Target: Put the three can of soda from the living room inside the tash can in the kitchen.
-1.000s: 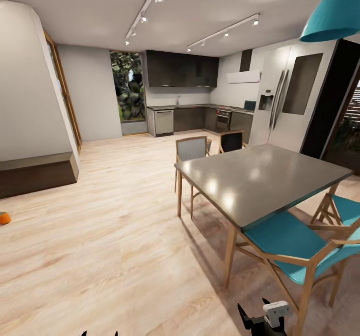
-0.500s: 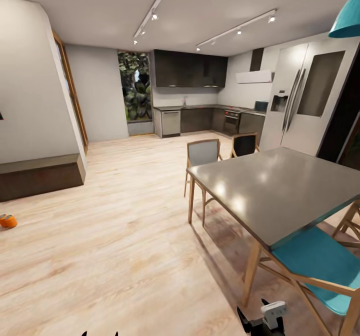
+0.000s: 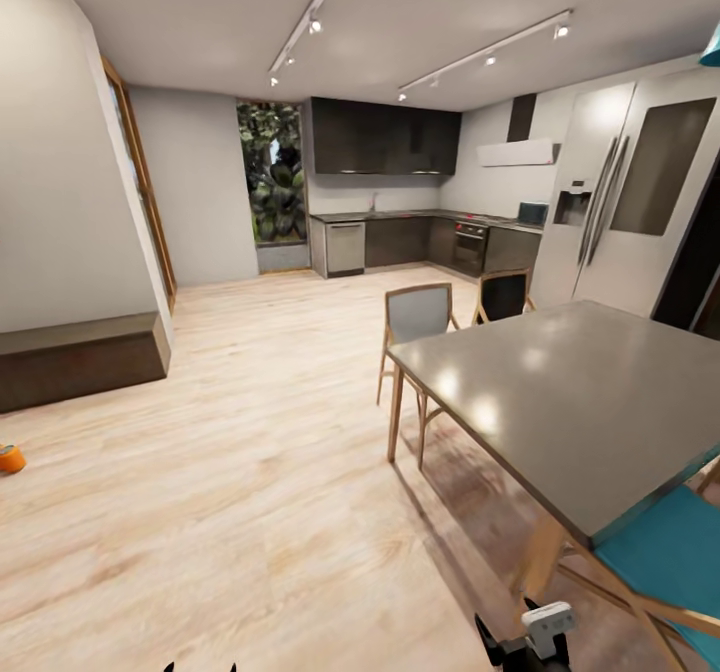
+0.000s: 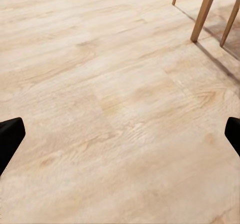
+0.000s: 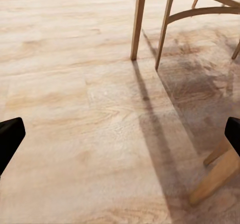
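Open-plan room seen from the head view, with light wood floor [image 3: 260,472] running back to the kitchen [image 3: 400,202]. Two cans of soda [image 3: 10,458], orange, down on the floor at the view's far left edge, well apart from the dining table [image 3: 580,402] and just in front of the long low dark-wood bench [image 3: 80,360] against the pale wall. Cannot tell whether upright or tipped; partly cut by the frame edge.

Kitchen beyond the table: dark upper cabinets [image 3: 385,137], oven [image 3: 470,247] in the lower run, white hood [image 3: 515,152], large steel fridge [image 3: 625,202] just behind the table's far corner. Window with green foliage [image 3: 275,172] beside the cabinets.

Grey tabletop bare and glossy, with two chairs [image 3: 420,317] tucked at its end nearer the kitchen and a teal-seated chair [image 3: 670,562] at its near side.

Left hand [image 4: 120,139] over bare floor, spread wide open, black fingertips [image 4: 10,136] at either edge of the wrist view, nothing between; table legs [image 4: 202,11] near. Right hand [image 5: 120,139] likewise wide open and empty, over floor and shadow beside wooden chair legs [image 5: 139,21]. Right hand also at the bottom edge of the head view, below the table.
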